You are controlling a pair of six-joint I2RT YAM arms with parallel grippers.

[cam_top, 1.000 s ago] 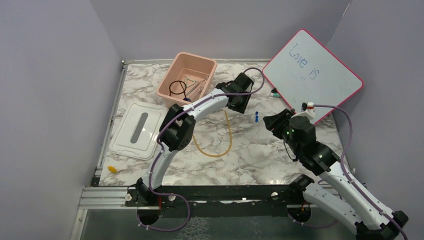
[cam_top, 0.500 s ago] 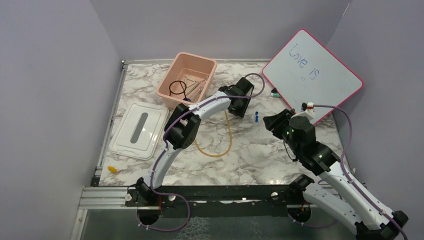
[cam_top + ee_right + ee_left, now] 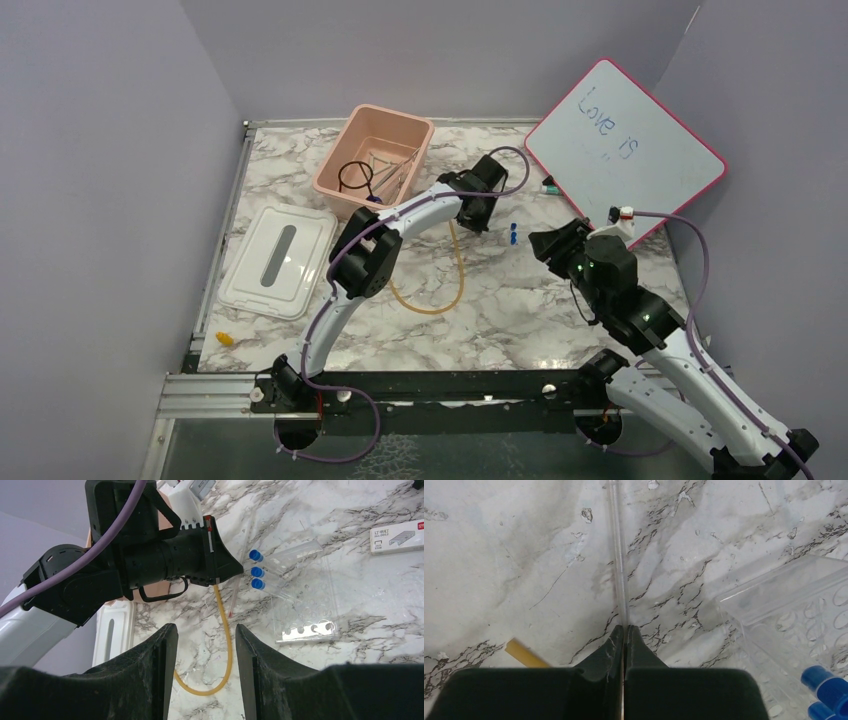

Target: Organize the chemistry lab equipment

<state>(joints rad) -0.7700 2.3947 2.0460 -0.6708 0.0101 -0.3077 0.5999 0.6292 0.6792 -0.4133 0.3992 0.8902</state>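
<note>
Your left gripper (image 3: 624, 628) was pinched shut on one thin clear rod (image 3: 618, 555); your right gripper (image 3: 203, 630) stood open, empty.

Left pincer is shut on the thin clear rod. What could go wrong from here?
1. The thin clear rod looks fragile and slick; the left pincer could crack it or let it slip on lifting.
2. The clear rack of blue-capped tubes lies close beside; a swinging rod might knock it.

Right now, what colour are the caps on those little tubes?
Blue caps, clearest in the right wrist view.
</note>
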